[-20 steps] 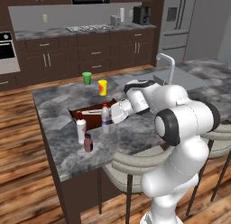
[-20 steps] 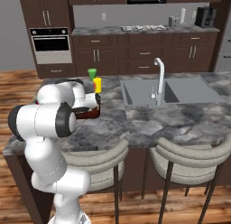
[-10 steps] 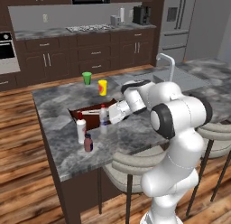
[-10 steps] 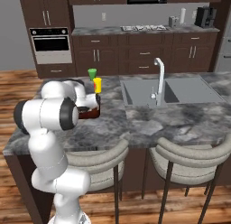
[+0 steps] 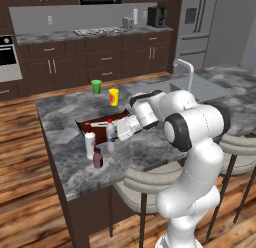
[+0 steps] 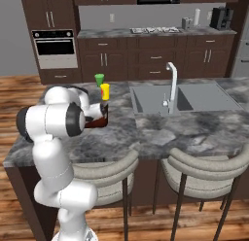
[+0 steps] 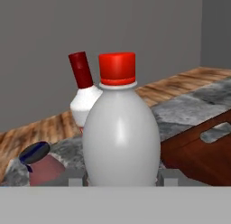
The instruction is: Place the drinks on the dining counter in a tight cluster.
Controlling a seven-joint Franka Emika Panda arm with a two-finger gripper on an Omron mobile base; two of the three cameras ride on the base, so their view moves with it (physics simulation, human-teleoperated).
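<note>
My gripper [image 5: 113, 137] is shut on the clear bottle [image 5: 110, 143] with a red cap, holding it upright at the front edge of a dark wooden tray [image 5: 95, 126] on the dining counter [image 5: 60, 119]. Just left of it stands the wider white bottle [image 5: 90, 143], and the short pinkish-red bottle [image 5: 98, 158] is in front of both. In the hand view the held bottle [image 7: 119, 133] sits between the fingertips [image 7: 165, 179] of my gripper [image 7: 121, 180], with the white bottle [image 7: 85, 99] behind it and the pinkish one [image 7: 39, 166] at lower left. I cannot tell whether the held bottle touches the counter.
A green cup [image 5: 96, 86] and a yellow cup [image 5: 114, 97] stand behind the tray. The sink [image 6: 194, 96] and tap [image 6: 171, 84] lie to the right on the counter [image 6: 160, 133]. Two stools [image 5: 150, 179] stand at the near edge. The tray's handle end [image 7: 203, 151] is close on the right.
The gripper has carried the clear bottle leftward and toward the near edge, off the tray's middle and closer to the white and pinkish bottles. Those two have not moved.
</note>
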